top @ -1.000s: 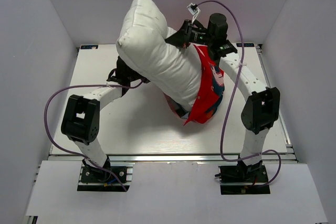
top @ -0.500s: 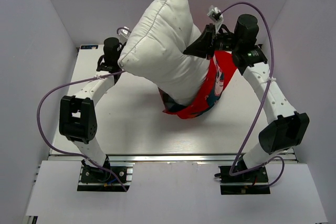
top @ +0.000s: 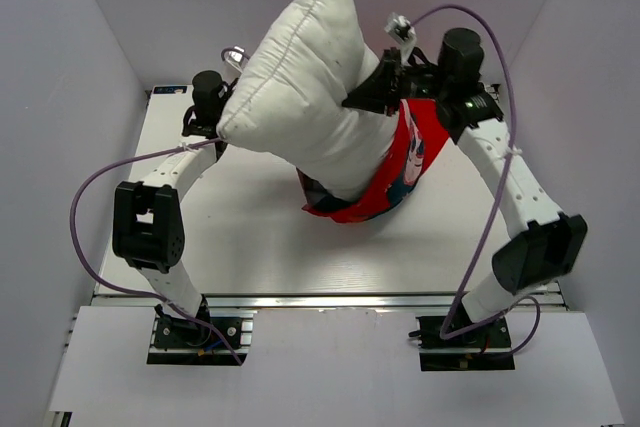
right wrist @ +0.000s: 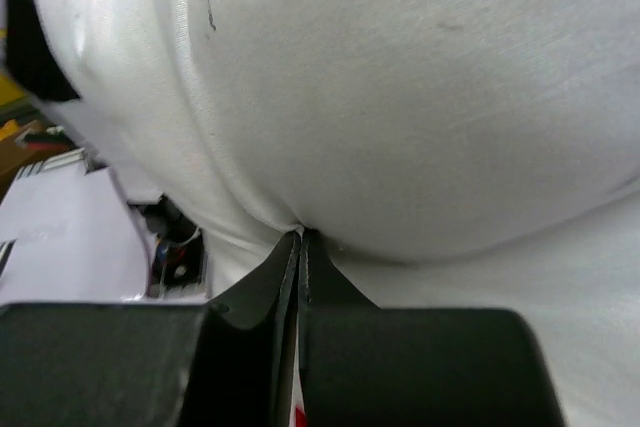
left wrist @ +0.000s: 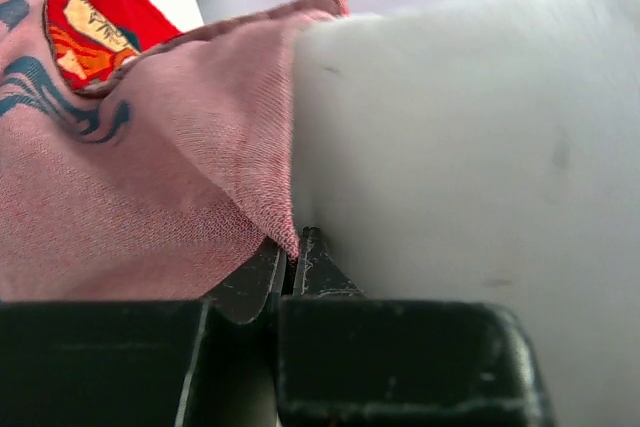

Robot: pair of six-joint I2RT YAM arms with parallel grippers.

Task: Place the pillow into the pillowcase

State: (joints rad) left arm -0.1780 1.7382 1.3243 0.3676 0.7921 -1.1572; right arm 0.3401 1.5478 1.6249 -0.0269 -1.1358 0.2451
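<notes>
Table (top: 260, 247) — white, below the raised load.

Pillowcase (top: 405, 162) — red, printed, hanging clear of the table between the two arms. Its mouth faces up, around the pillow's lower end.

Pillow (top: 300, 97) — white, plump, tilted. The lower end sits inside the pillowcase and most of it stands out above.

Left gripper (left wrist: 293, 247) — jaws almost together, pinching the pink-lined hem of the pillowcase just beside the pillow.

Right gripper (right wrist: 301, 237) — jaws pressed fully together at a crease against the pillow, with a red sliver of pillowcase between the fingers.
</notes>
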